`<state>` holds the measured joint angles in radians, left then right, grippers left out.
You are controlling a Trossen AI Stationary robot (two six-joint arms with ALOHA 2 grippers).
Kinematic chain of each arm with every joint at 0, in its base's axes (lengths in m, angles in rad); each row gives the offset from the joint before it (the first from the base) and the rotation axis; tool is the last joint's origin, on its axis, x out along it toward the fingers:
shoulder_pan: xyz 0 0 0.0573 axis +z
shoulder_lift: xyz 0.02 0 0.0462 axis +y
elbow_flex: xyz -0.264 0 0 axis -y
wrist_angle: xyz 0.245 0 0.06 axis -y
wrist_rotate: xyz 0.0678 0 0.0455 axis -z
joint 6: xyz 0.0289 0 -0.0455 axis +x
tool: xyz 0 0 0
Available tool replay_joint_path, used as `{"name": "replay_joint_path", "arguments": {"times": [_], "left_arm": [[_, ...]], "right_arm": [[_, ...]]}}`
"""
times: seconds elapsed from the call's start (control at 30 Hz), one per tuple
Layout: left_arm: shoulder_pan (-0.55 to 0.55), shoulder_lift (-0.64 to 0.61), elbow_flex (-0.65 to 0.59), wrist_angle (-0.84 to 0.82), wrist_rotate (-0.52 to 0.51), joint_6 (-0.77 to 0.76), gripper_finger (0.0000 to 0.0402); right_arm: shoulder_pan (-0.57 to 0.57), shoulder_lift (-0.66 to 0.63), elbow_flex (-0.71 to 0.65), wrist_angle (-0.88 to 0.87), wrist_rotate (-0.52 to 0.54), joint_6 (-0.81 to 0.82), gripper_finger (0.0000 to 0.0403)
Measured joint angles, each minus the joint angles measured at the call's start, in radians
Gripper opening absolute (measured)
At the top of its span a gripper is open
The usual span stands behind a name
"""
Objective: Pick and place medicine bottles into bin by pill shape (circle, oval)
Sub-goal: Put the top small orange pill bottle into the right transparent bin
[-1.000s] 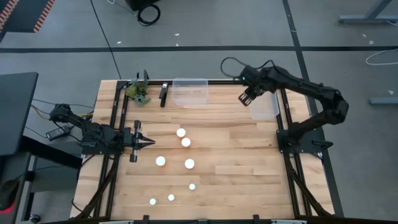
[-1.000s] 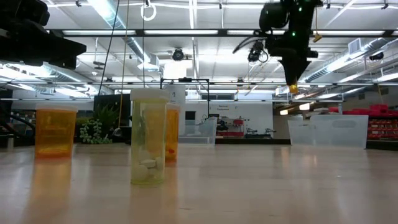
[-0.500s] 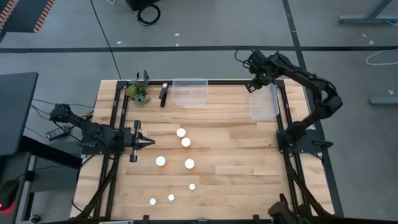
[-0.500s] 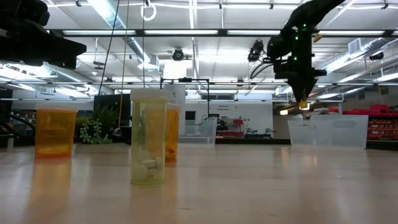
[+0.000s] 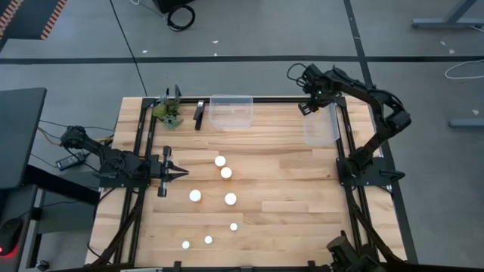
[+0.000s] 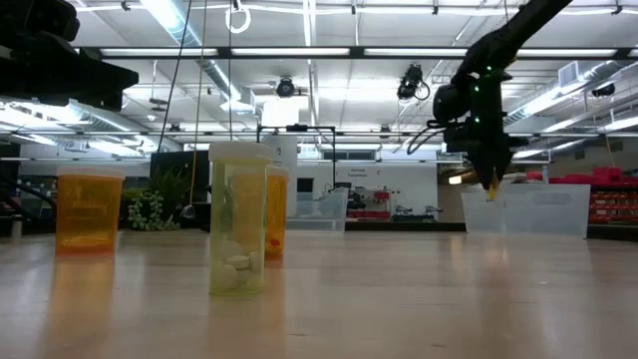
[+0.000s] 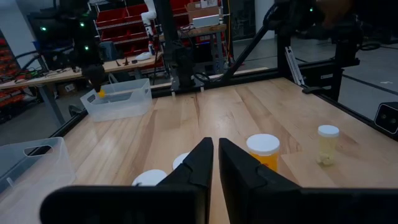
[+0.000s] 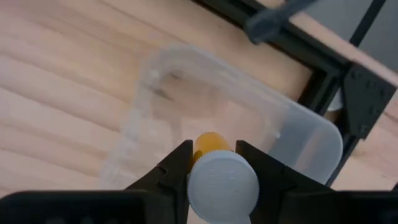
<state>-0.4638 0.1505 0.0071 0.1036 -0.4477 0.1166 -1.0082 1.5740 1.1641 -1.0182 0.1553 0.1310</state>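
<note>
My right tool (image 8: 214,163) is clamped on a medicine bottle (image 8: 222,180), orange translucent body, round white ribbed cap, held over the right bin (image 5: 321,127). That bin is clear plastic, rectangular with rounded corners, and sits at the right edge of the surface (image 5: 287,189). Through its walls I see only wood; no contents I can make out. In the low view the tool (image 6: 490,182) hangs just above the bin's rim (image 6: 525,209), bottle showing as a small orange bit at the fingertips.

A second clear bin (image 5: 231,111) sits at the far edge of the surface, middle. I cannot tell if anything is in it.

My left tool (image 5: 180,173) is shut, fingers pressed together, holding nothing, parked well above the left side of the surface.

Seven more bottles (image 5: 220,161) stand upright on the light wooden planks, white discs from above: four larger ones near the middle, three smaller ones (image 5: 208,240) nearer the front edge. In the low view the closest bottle (image 6: 237,219) is pale yellowish, see-through, with pills at the bottom; their shape is too small to tell. An orange one (image 6: 89,209) stands to its left in that view.

A small green plant (image 5: 168,111) sits at the far left corner.
</note>
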Motion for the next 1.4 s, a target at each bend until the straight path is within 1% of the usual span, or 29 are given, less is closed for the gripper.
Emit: {"name": "replay_joint_path", "arguments": {"times": [0.17,0.23,0.43,0.6,0.8,1.0,1.17,1.3,1.4], "left_arm": [[0.0,0.0,0.0,0.0,0.0,0.0,0.0038],[0.0,0.0,0.0,0.0,0.001,0.0,0.0035],[0.0,0.0,0.0,-0.001,0.0,0.0,0.0028],[0.0,0.0,0.0,-0.001,0.0,0.0,0.0032],[0.0,0.0,0.0,-0.002,0.0,0.0,0.0038],[0.0,0.0,0.0,-0.003,0.0,0.0,0.0032],[0.0,0.0,0.0,-0.003,0.0,0.0,0.0028],[0.0,0.0,0.0,-0.003,0.0,0.0,0.0034],[0.0,0.0,0.0,-0.003,0.0,0.0,0.0038]], "right_arm": [[-0.029,-0.046,-0.102,0.112,-0.003,-0.003,0.0124],[-0.028,-0.054,-0.124,0.174,-0.004,0.012,0.0124],[-0.023,-0.052,-0.177,0.266,-0.016,0.038,0.0124],[-0.022,-0.052,-0.217,0.326,-0.039,0.035,0.0124],[-0.022,-0.052,-0.265,0.37,-0.052,0.037,0.0124],[-0.022,-0.052,-0.302,0.412,-0.052,0.039,0.0124],[-0.021,-0.052,-0.303,0.417,-0.053,0.042,0.0124],[-0.021,-0.052,-0.303,0.416,-0.055,0.044,0.0125],[-0.021,-0.052,-0.303,0.416,-0.056,0.044,0.0134]]}}
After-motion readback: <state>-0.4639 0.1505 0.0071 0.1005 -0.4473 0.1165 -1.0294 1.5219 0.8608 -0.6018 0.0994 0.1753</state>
